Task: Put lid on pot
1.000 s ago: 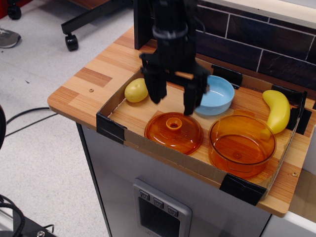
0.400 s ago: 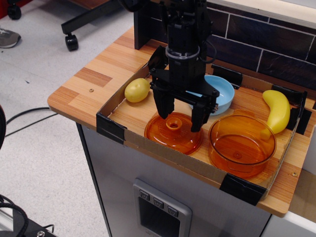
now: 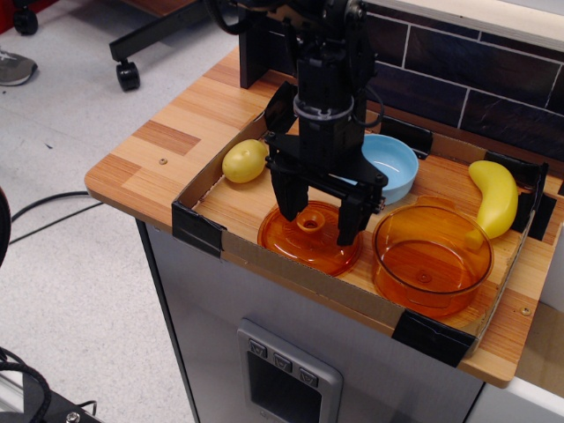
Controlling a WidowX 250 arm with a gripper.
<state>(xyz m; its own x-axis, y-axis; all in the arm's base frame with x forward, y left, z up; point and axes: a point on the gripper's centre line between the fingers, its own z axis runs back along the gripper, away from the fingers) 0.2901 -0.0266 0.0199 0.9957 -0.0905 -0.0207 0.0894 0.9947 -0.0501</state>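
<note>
The orange translucent lid (image 3: 304, 243) lies flat in the shallow tray, dome up, its ring knob (image 3: 310, 220) at the centre. The deeper orange pot (image 3: 431, 260) stands open just to the lid's right. My black gripper (image 3: 316, 220) hangs straight down over the lid. It is open, with one fingertip on each side of the knob, low and close to the lid's surface. It holds nothing.
A light blue bowl (image 3: 397, 166) sits behind the lid and pot, partly hidden by the gripper. A yellow lemon (image 3: 243, 160) lies at the tray's back left, a yellow banana (image 3: 495, 197) at the right. The cardboard tray wall (image 3: 300, 278) has black corner pieces.
The gripper has moved right and down from above the tray's back to straddle the lid's knob. Lid and pot have not moved.
</note>
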